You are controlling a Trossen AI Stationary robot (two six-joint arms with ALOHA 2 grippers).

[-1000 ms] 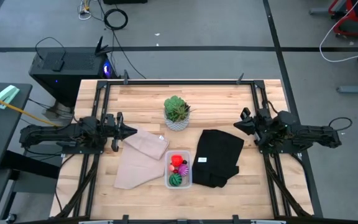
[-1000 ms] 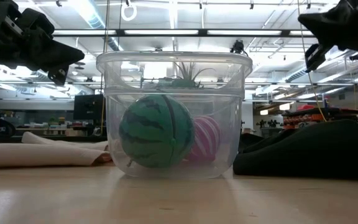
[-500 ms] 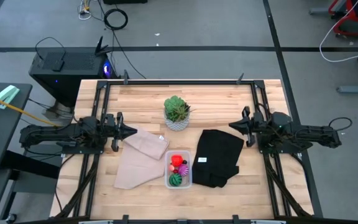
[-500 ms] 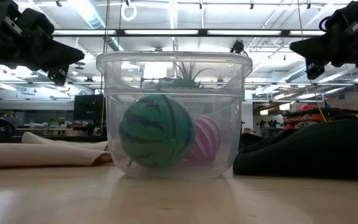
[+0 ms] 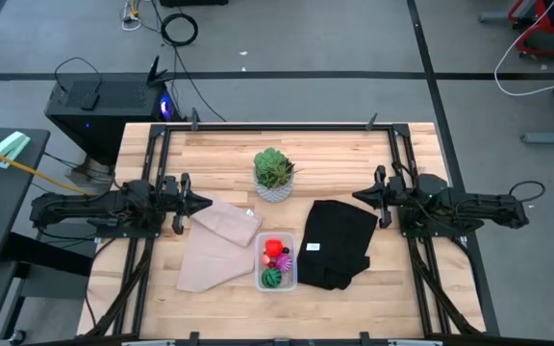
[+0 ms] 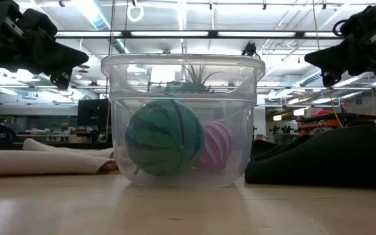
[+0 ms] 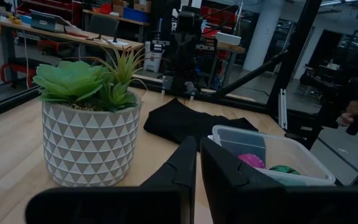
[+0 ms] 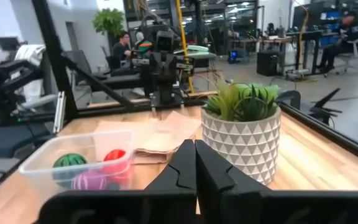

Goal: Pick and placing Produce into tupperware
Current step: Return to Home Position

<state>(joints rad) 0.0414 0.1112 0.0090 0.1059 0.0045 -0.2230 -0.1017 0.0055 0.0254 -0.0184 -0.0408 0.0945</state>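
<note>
The clear tupperware (image 5: pixel 294 265) stands near the table's near edge, between a tan and a black cloth. Inside it lie a dark green striped ball (image 5: pixel 272 278), a magenta striped ball (image 5: pixel 284 260) and a red piece (image 5: pixel 275 247). The low view shows the green ball (image 6: pixel 164 137) in front of the magenta one (image 6: pixel 218 145), both resting on the container's floor. My left gripper (image 5: pixel 206 202) hovers shut over the far end of the tan cloth. My right gripper (image 5: pixel 357 197) hovers shut above the far right corner of the black cloth. Both point toward the table's middle.
A spiky green plant in a white patterned pot (image 5: pixel 274 175) stands beyond the tupperware, between the two grippers. The tan cloth (image 5: pixel 214 245) lies left of the container, the black cloth (image 5: pixel 339 242) right of it. Bare wood shows along the far edge and the near edge.
My right gripper has moved a little toward the table's left and come down slightly, turning from a tipped pose to level. The left arm and the things on the table have kept still.
</note>
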